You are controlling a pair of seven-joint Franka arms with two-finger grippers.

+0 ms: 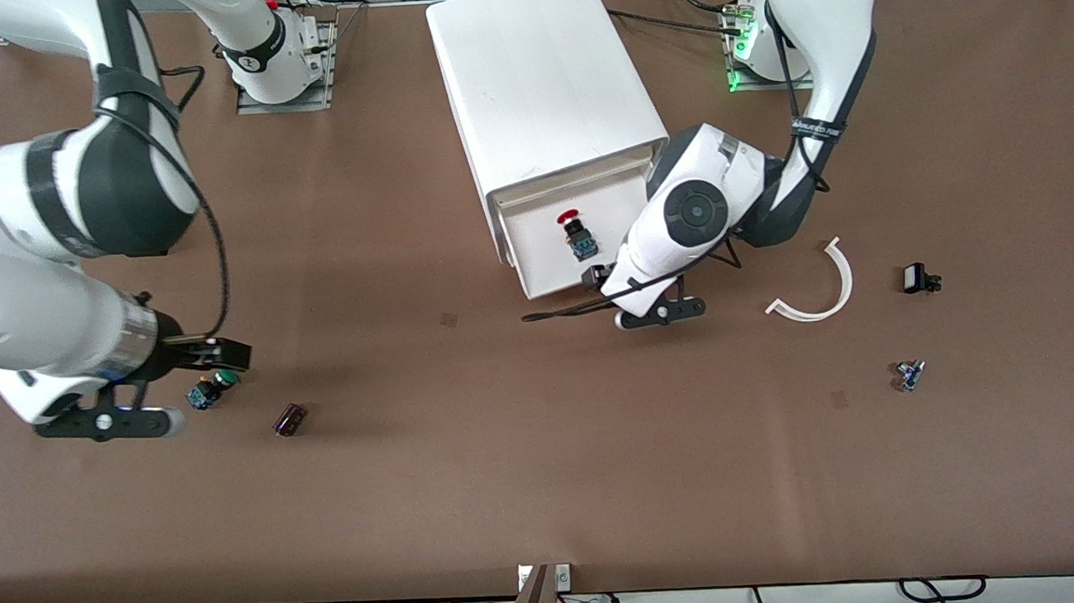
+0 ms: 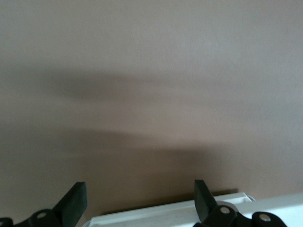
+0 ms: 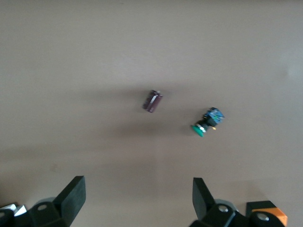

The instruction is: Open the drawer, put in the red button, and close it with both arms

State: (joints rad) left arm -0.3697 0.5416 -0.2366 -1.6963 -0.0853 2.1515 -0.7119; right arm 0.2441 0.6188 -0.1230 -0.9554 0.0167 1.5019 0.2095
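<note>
A: Jaws first, front view. Left gripper (image 1: 597,277) sits low at the front edge of the pulled-out drawer (image 1: 543,245), mostly hidden under its own wrist, so no read on the jaws from this view. Right gripper (image 1: 214,356) hangs over the worktop (image 1: 548,487) at the right arm's end, just above the green button (image 1: 209,391).

B: Red button?

A: Red button (image 1: 578,234) lies in the drawer, cap pointing toward the cabinet (image 1: 547,86). Drawer is out, nearer the front camera than the cabinet body.

B: Other stuff?

A: Dark purple part (image 1: 290,419) near the green button. Toward the left arm's end: white curved strip (image 1: 821,289), small black part (image 1: 918,278), tiny blue part (image 1: 909,374).

B: Left wrist view?

A: Left fingers (image 2: 75,201) spread wide, nothing between them. White drawer rim (image 2: 165,215) lies right at the fingertips.

B: Right wrist view?

A: Right fingers (image 3: 73,196) also spread wide, empty. Green button (image 3: 207,121) and purple part (image 3: 152,101) lie on the worktop, apart from each other.
</note>
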